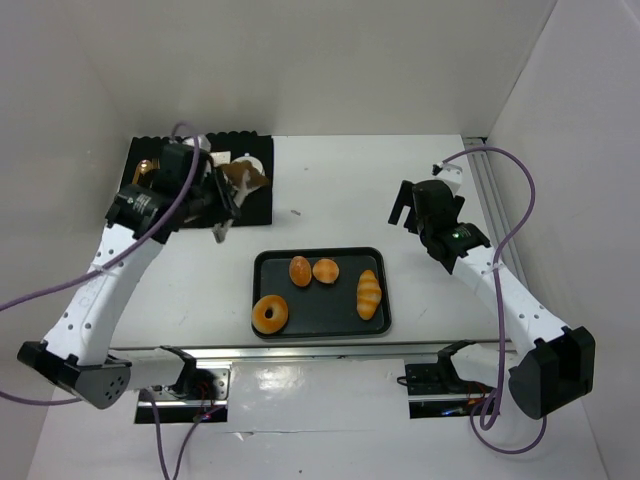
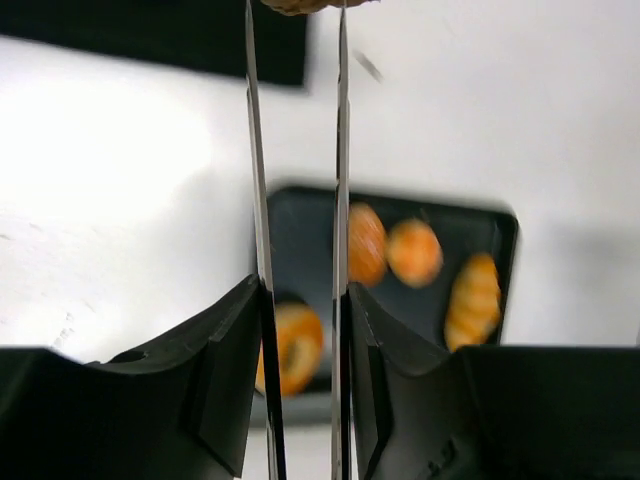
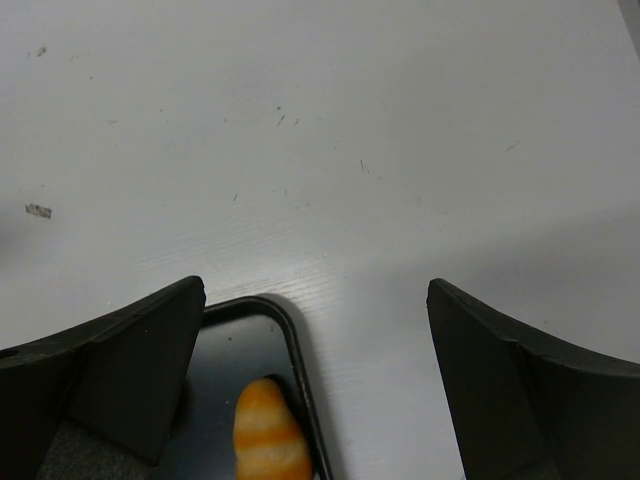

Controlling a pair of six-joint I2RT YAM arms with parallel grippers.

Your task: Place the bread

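Observation:
My left gripper (image 1: 220, 203) (image 2: 303, 300) is shut on a pair of thin metal tongs (image 2: 342, 150). The tongs' tips pinch a brown bread piece (image 1: 244, 178) (image 2: 305, 5), held up in the air by the edge of the back-left black mat (image 1: 258, 207). A black tray (image 1: 320, 258) at the table's middle holds a ring doughnut (image 1: 270, 314), two round buns (image 1: 300, 270) and a striped long roll (image 1: 369, 293). It also shows in the left wrist view (image 2: 500, 230), below the tongs. My right gripper (image 1: 405, 212) (image 3: 315, 300) is open and empty, right of the tray's far right corner (image 3: 290, 330).
Something golden lies on the black mat behind my left arm. White walls close in the left, back and right. A metal rail (image 1: 495, 190) runs along the right edge, another (image 1: 300, 352) along the near edge.

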